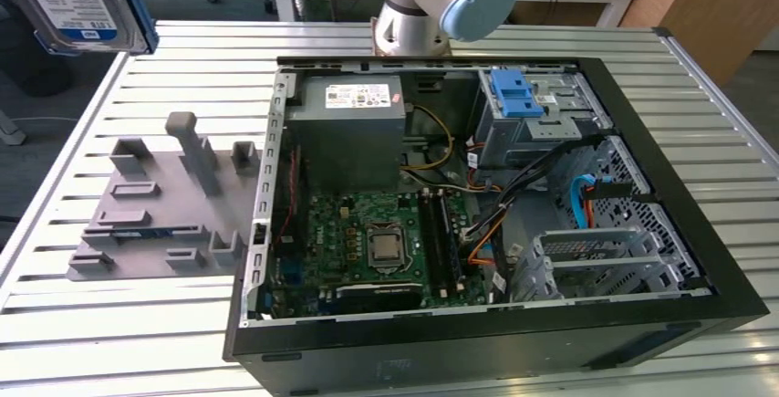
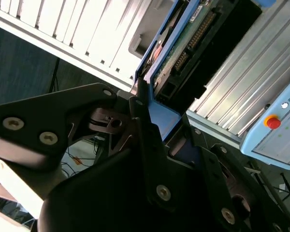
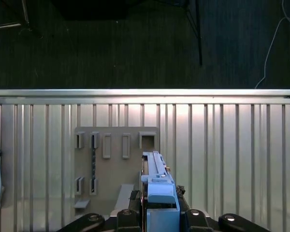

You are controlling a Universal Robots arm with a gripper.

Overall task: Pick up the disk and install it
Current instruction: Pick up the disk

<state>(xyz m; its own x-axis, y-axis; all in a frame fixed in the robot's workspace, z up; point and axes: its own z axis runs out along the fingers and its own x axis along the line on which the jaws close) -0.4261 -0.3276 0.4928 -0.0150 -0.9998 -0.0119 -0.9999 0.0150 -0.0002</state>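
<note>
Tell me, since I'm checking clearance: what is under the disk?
In the first wrist view, the grey slotted holder plate on the slatted table lies below the disk, shut in the gripper. The disk covers part of the plate's edge.

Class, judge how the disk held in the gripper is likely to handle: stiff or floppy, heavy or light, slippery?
Likely stiff: the disk looks a flat metal slab, held unbent. Probably heavy for its size, given the metal casing. Perhaps slippery: the gripper clamps its smooth blue plastic rail.

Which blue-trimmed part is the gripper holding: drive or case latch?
The disk with blue side rails, clamped in the gripper; the blue latch sits inside the case.
</note>
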